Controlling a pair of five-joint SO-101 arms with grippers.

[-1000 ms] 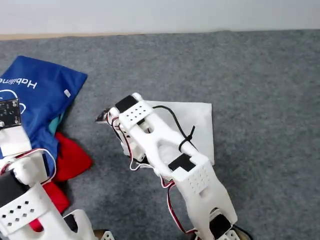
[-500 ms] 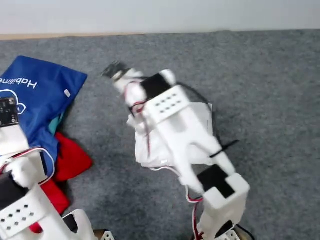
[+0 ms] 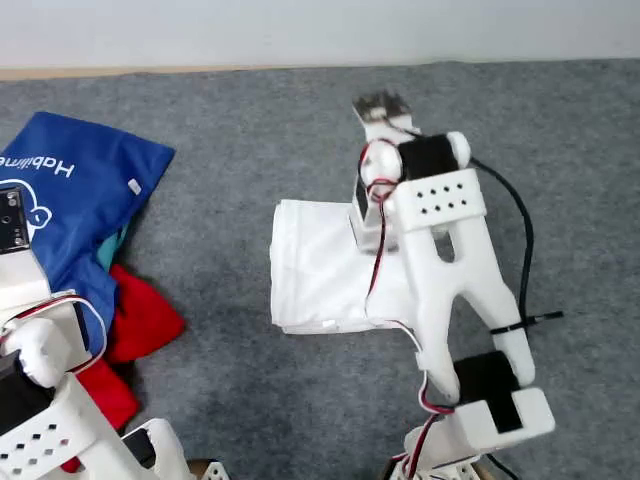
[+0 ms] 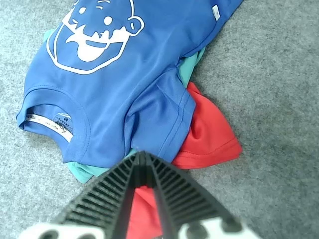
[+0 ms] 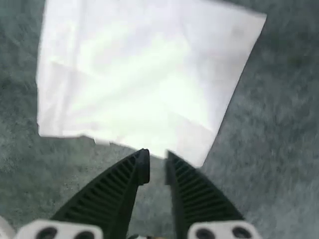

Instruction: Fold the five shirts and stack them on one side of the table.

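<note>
- Four shirts were seen on the grey tabletop [image 3: 570, 200]: one white, one blue, one teal and one red.
- The white shirt [image 3: 315, 270] was laid folded into a rough rectangle near the middle of the tabletop, its layered edges showing along the near side in the high view.
- The right arm [image 3: 450, 260] was stretched across the right part of the white shirt, and only the camera end of the right gripper [image 3: 378, 105] appeared past the shirt's far edge, over bare tabletop.
- In the right wrist view, the right gripper [image 5: 157, 159] was seen with its jaws parted by a narrow gap and nothing held between them. The white shirt [image 5: 144, 79] was spread out ahead of the tips.
- The blue shirt [image 3: 85, 190] was left unfolded at the left side of the tabletop, printed front up, on top of the other two.
- The teal shirt [image 3: 117, 243] was mostly covered, only a strip showing at the blue shirt's edge.
- The red shirt [image 3: 140, 320] was bunched under the near corner of the blue one and stuck out toward the middle of the tabletop.
- The left arm [image 3: 45, 420] was placed at the near left corner.
- In the left wrist view, the left gripper [image 4: 144, 157] was seen clenched and empty, over the spot where the blue shirt [image 4: 124, 74], the teal shirt [image 4: 188, 67] and the red shirt [image 4: 209, 134] met.
</note>
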